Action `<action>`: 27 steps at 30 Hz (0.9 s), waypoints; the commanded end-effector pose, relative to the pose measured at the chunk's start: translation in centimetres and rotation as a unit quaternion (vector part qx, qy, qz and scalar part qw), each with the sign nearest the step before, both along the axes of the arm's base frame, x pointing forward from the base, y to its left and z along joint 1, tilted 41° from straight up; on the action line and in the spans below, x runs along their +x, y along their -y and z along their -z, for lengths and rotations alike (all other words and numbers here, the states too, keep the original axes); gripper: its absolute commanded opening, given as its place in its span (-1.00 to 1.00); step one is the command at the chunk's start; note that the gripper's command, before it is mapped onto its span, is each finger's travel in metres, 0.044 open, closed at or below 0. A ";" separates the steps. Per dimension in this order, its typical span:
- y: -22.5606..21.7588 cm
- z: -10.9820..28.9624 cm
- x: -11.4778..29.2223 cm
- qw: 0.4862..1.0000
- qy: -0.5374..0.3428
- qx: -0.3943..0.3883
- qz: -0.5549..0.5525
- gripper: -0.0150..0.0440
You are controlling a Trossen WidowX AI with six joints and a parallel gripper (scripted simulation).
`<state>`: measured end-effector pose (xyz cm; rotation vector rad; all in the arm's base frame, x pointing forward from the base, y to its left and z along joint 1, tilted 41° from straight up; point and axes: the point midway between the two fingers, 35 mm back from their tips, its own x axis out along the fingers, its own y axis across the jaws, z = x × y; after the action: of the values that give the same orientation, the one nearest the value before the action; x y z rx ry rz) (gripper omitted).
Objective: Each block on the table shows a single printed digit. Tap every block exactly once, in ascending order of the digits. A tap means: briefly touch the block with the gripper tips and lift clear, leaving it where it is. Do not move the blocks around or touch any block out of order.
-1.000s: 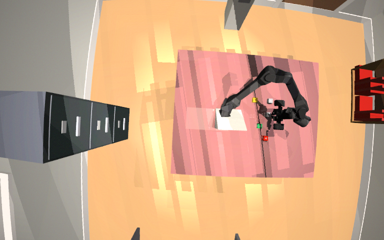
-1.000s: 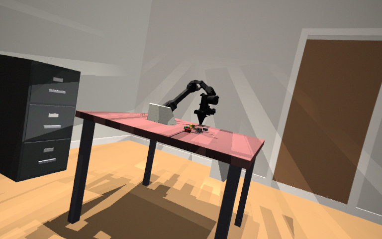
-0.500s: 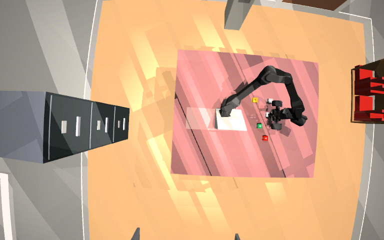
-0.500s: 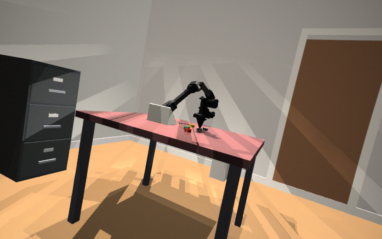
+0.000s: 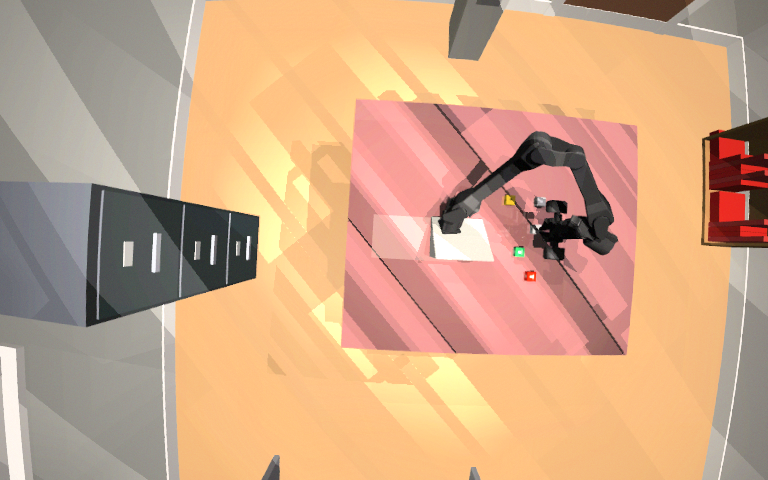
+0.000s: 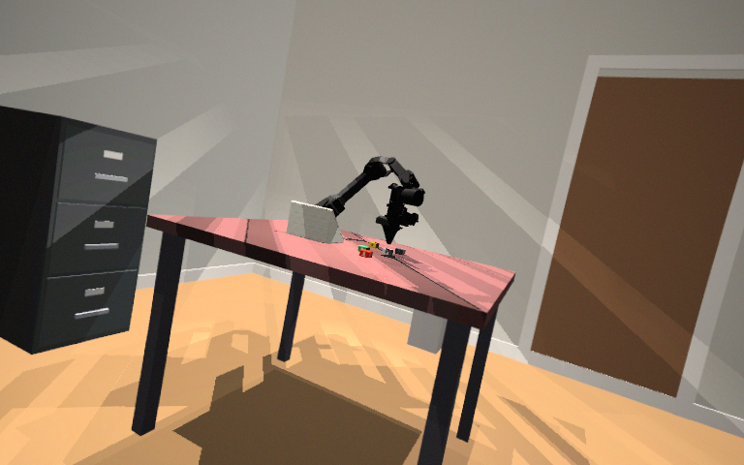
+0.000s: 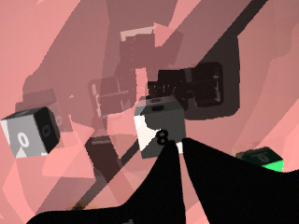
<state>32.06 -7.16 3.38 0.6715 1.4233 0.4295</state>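
Jaws nearly closed, tips almost touching, nothing between them; I read them as empty. In my wrist view the two dark fingers point down at a grey-white block marked 8 (image 7: 161, 127), which sits on the pink worktop (image 7: 56, 37) just beyond the tips. I cannot tell whether the tips touch it; from the exterior view they seem to hang slightly above the surface.

Left of that block, well apart, a dark block with a white face showing 0 (image 7: 28, 136). At the right edge, partly hidden behind a finger, a green block (image 7: 264, 161); digit not readable.

From the top view: yellow block (image 5: 509, 199) on the side of the cluster nearer the arm's white base (image 5: 470, 249), green one (image 5: 518, 251) and red block (image 5: 530, 275) lower in the frame, digits too small to read. Arm (image 5: 589, 186) arches over from the base and folds back down onto the cluster.
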 end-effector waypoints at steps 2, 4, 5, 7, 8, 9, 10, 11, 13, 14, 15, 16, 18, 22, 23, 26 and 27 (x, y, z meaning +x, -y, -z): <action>0.9 -1.2 0.1 1.000 0.002 -0.003 -0.003 -0.42; 2.6 -3.0 -0.1 1.000 0.002 -0.004 -0.003 -0.42; 3.5 -4.1 -0.2 1.000 0.002 -0.005 -0.003 -0.42; 5.0 -6.0 -0.7 1.000 0.001 -0.004 -0.003 -0.42; 5.4 -6.5 -0.9 1.000 0.001 -0.004 -0.004 -0.42; 5.5 -6.7 -0.9 1.000 0.001 -0.004 -0.004 -0.42; 5.5 -6.7 -0.9 1.000 0.001 -0.004 -0.004 -0.42; 5.5 -6.7 -0.9 1.000 0.001 -0.004 -0.004 -0.42; 5.8 -6.5 -0.9 1.000 0.001 -0.004 -0.004 -0.42; 6.6 -6.0 -0.9 1.000 0.001 -0.005 -0.003 -0.42; 7.8 -5.0 -1.0 1.000 0.001 -0.007 -0.003 -0.42; 9.3 -3.9 -1.1 1.000 0.001 -0.008 -0.003 -0.42; 12.3 -1.5 -1.7 1.000 0.001 -0.010 -0.003 -0.42; 16.3 2.4 -3.3 1.000 0.001 -0.010 -0.003 -0.42; 16.8 2.9 -3.6 1.000 0.001 -0.009 -0.003 -0.42; 17.0 3.1 -3.7 1.000 0.001 -0.009 -0.004 -0.42; 17.0 3.1 -3.7 1.000 0.001 -0.009 -0.004 -0.42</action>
<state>28.12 -23.53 0.55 0.6849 1.4316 0.4118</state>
